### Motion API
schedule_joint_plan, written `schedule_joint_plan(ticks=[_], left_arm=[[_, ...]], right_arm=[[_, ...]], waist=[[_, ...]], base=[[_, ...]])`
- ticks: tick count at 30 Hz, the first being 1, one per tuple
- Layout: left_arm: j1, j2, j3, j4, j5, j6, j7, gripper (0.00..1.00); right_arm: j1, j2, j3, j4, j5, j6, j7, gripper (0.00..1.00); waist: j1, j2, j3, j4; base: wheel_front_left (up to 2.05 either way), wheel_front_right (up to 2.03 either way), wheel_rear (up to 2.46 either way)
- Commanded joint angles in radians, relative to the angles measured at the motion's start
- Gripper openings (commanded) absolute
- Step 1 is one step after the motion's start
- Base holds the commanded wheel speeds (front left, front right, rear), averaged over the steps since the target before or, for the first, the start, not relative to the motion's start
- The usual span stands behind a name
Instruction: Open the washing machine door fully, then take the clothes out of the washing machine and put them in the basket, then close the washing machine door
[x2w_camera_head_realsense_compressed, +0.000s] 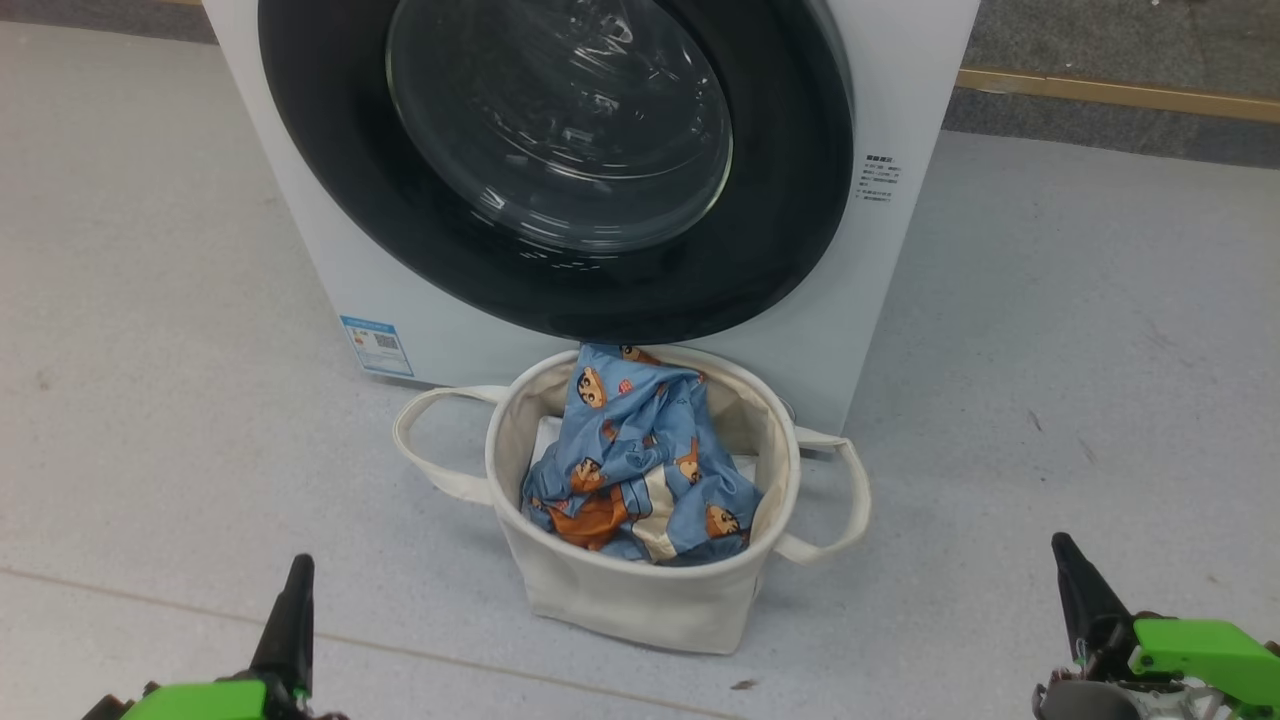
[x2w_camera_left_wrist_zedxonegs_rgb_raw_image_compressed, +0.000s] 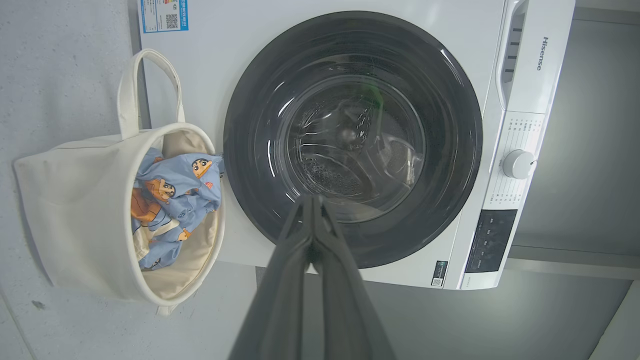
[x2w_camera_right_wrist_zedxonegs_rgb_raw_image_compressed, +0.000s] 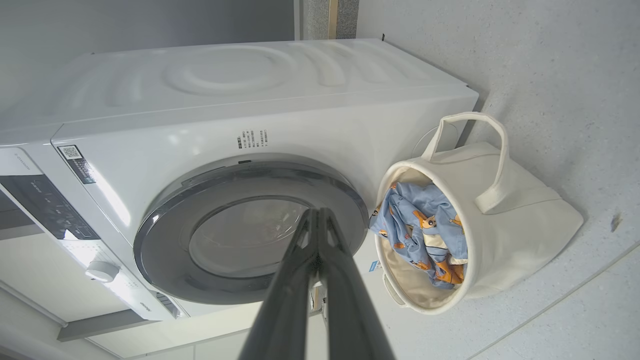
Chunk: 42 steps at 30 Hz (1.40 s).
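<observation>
The white washing machine (x2w_camera_head_realsense_compressed: 900, 60) (x2w_camera_left_wrist_zedxonegs_rgb_raw_image_compressed: 210, 65) (x2w_camera_right_wrist_zedxonegs_rgb_raw_image_compressed: 250, 85) stands ahead with its round black-rimmed glass door (x2w_camera_head_realsense_compressed: 560, 150) (x2w_camera_left_wrist_zedxonegs_rgb_raw_image_compressed: 352, 140) (x2w_camera_right_wrist_zedxonegs_rgb_raw_image_compressed: 250, 230) lying flat against the front. Right before it sits the cream canvas basket (x2w_camera_head_realsense_compressed: 640, 600) (x2w_camera_left_wrist_zedxonegs_rgb_raw_image_compressed: 70, 210) (x2w_camera_right_wrist_zedxonegs_rgb_raw_image_compressed: 510, 225), holding the light blue clothes (x2w_camera_head_realsense_compressed: 640, 460) (x2w_camera_left_wrist_zedxonegs_rgb_raw_image_compressed: 175, 195) (x2w_camera_right_wrist_zedxonegs_rgb_raw_image_compressed: 425, 220) with orange-brown cartoon figures. My left gripper (x2w_camera_head_realsense_compressed: 296, 580) (x2w_camera_left_wrist_zedxonegs_rgb_raw_image_compressed: 312, 199) is shut and empty at the lower left, well short of the basket. My right gripper (x2w_camera_head_realsense_compressed: 1062, 552) (x2w_camera_right_wrist_zedxonegs_rgb_raw_image_compressed: 317, 212) is shut and empty at the lower right.
Grey speckled floor (x2w_camera_head_realsense_compressed: 150, 300) spreads on both sides of the machine and basket. A wooden strip (x2w_camera_head_realsense_compressed: 1120, 95) runs along the wall at the back right. The control panel with a white knob (x2w_camera_left_wrist_zedxonegs_rgb_raw_image_compressed: 517, 164) is on the machine's upper front.
</observation>
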Motion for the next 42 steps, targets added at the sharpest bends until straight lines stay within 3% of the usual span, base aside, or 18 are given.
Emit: schedule_joint_plan(ticks=[1, 42], left_arm=[[-0.044, 0.007, 0.035, -0.036, 0.004, -0.007, 0.008, 0.00], [-0.045, 0.003, 0.040, -0.035, 0.009, -0.007, 0.013, 0.00]], right_arm=[[-0.049, -0.004, 0.016, -0.030, -0.008, 0.000, 0.008, 0.00], [-0.050, 0.000, 0.010, -0.030, -0.013, 0.000, 0.013, 0.00]], waist=[[0.0000, 0.0000, 0.000, 0.000], [0.0000, 0.0000, 0.000, 0.000]], base=[[0.00, 0.00, 0.00], [0.00, 0.00, 0.00]])
